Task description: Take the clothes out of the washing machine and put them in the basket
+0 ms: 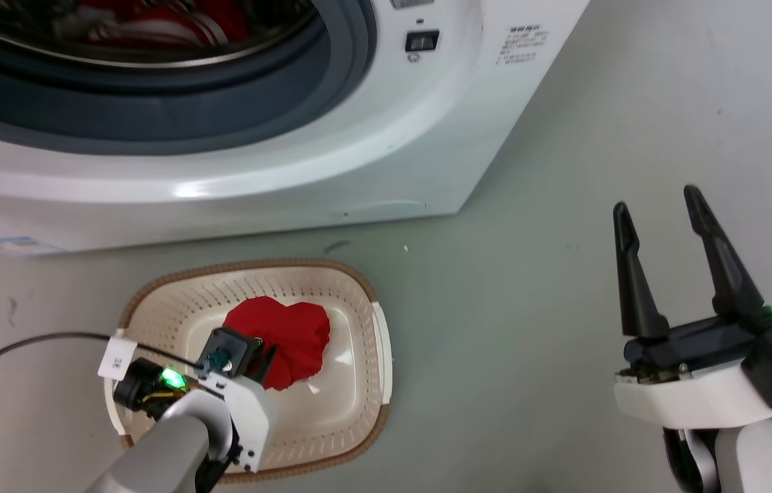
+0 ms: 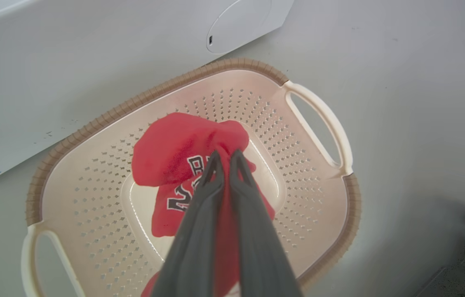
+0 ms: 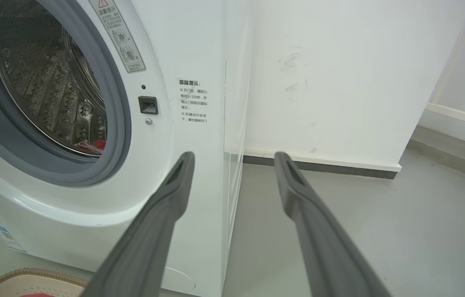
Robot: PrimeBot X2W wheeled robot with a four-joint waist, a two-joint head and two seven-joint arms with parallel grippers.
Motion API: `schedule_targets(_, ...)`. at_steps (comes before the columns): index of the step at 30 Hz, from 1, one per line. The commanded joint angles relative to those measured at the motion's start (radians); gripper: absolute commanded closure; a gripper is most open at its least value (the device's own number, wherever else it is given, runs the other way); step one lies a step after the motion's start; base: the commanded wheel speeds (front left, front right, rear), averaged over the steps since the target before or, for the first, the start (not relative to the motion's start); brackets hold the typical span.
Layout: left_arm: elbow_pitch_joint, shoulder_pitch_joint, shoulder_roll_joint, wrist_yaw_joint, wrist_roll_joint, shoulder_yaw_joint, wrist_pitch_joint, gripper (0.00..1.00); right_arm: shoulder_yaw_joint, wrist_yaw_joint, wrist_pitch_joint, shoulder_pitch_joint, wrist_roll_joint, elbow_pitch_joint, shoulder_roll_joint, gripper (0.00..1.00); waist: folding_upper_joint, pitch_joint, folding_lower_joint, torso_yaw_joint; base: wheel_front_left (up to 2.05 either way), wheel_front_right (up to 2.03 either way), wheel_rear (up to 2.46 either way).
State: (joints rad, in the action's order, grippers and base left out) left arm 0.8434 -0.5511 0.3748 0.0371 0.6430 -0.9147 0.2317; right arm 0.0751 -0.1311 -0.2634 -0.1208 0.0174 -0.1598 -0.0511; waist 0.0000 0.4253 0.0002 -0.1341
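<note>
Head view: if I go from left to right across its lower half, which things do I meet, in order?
The black cable → basket, with the red garment in it → right gripper, jaws open.

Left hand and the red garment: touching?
Touching. The left wrist view shows the left hand shut on a fold of the red garment, fabric pinched between its fingers, over the basket.
</note>
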Motion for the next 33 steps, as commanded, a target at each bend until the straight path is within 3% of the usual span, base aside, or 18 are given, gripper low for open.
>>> schedule_targets(1, 0.057, -0.044, -0.015, 0.015, -0.013, -0.009, 0.0, 1.0, -0.001, 0.001, -0.002, -0.033, 0.007, -0.011, 0.002, 0.0, 0.0, 0.081, -0.0002, -0.018, 0.0, 0.0, 0.0)
schedule_targets(14, 0.367, -0.262, -0.092, 0.069, -0.085, -0.097, -0.05, 1.0, -0.035, 0.001, -0.002, -0.134, 0.028, -0.046, 0.002, 0.0, 0.0, 0.297, -0.0002, -0.025, 0.0, 0.0, 0.0)
schedule_targets(28, 0.436, -0.315, -0.118, 0.066, -0.086, -0.125, -0.116, 0.98, -0.042, 0.001, -0.002, -0.174, 0.028, -0.05, 0.002, 0.0, 0.0, 0.37, -0.0002, -0.03, 0.0, 0.0, 0.0)
schedule_targets(29, 0.437, -0.311, -0.121, 0.066, -0.084, -0.126, -0.116, 0.45, -0.044, 0.001, -0.002, -0.173, 0.026, -0.048, 0.002, 0.0, 0.0, 0.365, -0.0002, -0.028, 0.0, 0.0, 0.0)
schedule_targets(30, 0.438, -0.307, -0.123, 0.062, -0.084, -0.127, -0.11, 0.0, -0.045, 0.001, -0.002, -0.172, 0.025, -0.046, 0.002, 0.0, 0.0, 0.359, -0.0002, -0.026, 0.0, 0.0, 0.0)
schedule_targets(33, 0.44, -0.283, -0.13, 0.062, -0.069, -0.121, -0.113, 0.0, -0.038, 0.001, -0.002, -0.17, 0.022, -0.039, 0.002, 0.0, 0.0, 0.329, -0.0002, -0.018, 0.0, 0.0, 0.0)
